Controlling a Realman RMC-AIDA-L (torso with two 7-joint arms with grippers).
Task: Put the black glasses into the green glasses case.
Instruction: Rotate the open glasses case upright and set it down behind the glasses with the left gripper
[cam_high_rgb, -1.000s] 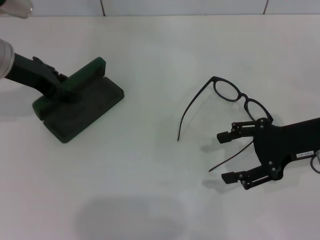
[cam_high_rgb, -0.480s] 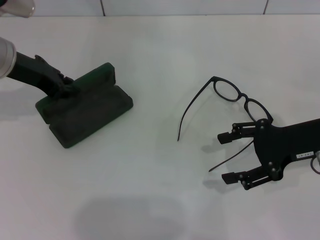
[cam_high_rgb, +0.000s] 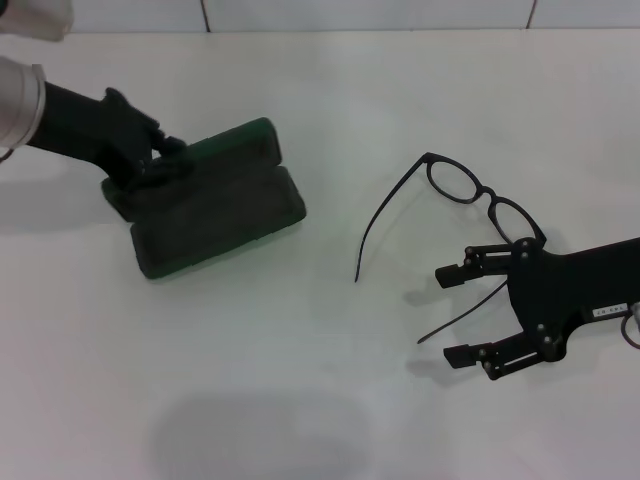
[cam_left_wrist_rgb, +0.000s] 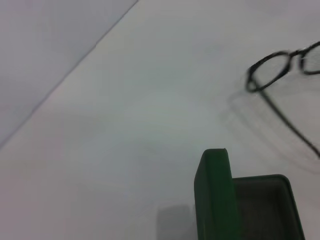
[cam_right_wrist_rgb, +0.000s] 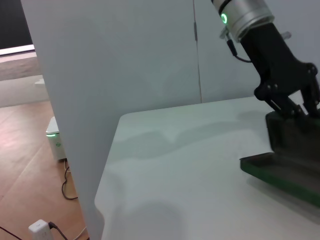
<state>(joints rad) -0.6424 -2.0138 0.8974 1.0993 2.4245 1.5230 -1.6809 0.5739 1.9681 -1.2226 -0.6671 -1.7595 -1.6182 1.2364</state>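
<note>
The green glasses case (cam_high_rgb: 215, 205) is held open just above the table left of centre in the head view, lid up along its far side, dark lining showing. My left gripper (cam_high_rgb: 150, 165) is shut on the case's left end. The left wrist view shows the case (cam_left_wrist_rgb: 220, 200) up close, with the black glasses (cam_left_wrist_rgb: 272, 72) beyond it. In the head view the black glasses (cam_high_rgb: 480, 195) lie unfolded on the table at right, temple arms pointing toward me. My right gripper (cam_high_rgb: 445, 313) stands open just on the near side of them, with one temple arm running between its fingers. From the right wrist, the left gripper (cam_right_wrist_rgb: 292, 102) is seen holding the case (cam_right_wrist_rgb: 285, 170).
The white table (cam_high_rgb: 320, 90) runs back to a tiled wall. In the right wrist view a white panel (cam_right_wrist_rgb: 100, 75) stands beside the table, with floor, cables and a small white device (cam_right_wrist_rgb: 54, 142) beyond.
My left gripper has lifted and carried the open case to the right toward the table's middle and turned it somewhat. The right gripper and the glasses have not moved.
</note>
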